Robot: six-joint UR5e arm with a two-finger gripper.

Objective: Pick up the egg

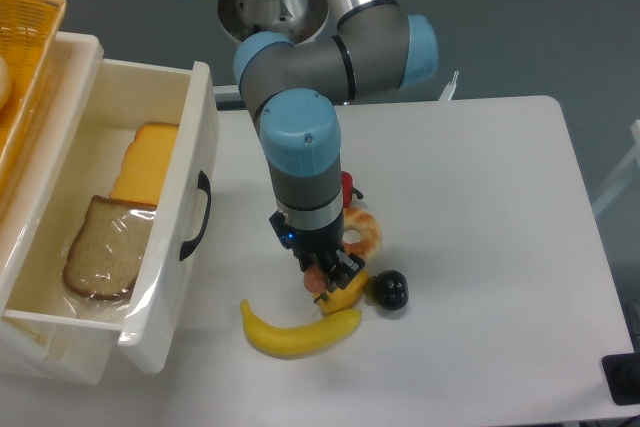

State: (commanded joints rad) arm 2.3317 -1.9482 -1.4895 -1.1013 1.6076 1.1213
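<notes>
Camera view from above and in front of the table: your arm reaches down over the white table (480, 207) with its grey links and blue joint caps, and the gripper (322, 280) points at the cluster of food near the table's middle. Its two fingers are closed narrowly on the egg (316, 279), a small pinkish-brown oval that shows between the fingertips, held well above the table surface.

Directly below the egg lies a banana (298, 331), curved with its ends turned up. A yellow pepper (347, 293) sits just right of the gripper, partly hidden by it. A black round fruit (389, 291) rests just beside the pepper on its right. A glazed ring-shaped pastry (361, 233) lies behind the pepper, half covered by the arm, and a small red item (346, 188) peeks out behind the wrist.

On your left, a white drawer (190, 197) stands open beside the table. It holds a wrapped slice of brown bread (102, 247) and, behind that, a yellow block like cheese (148, 162). A yellow wicker basket (25, 67) shows at the far left edge.
</notes>
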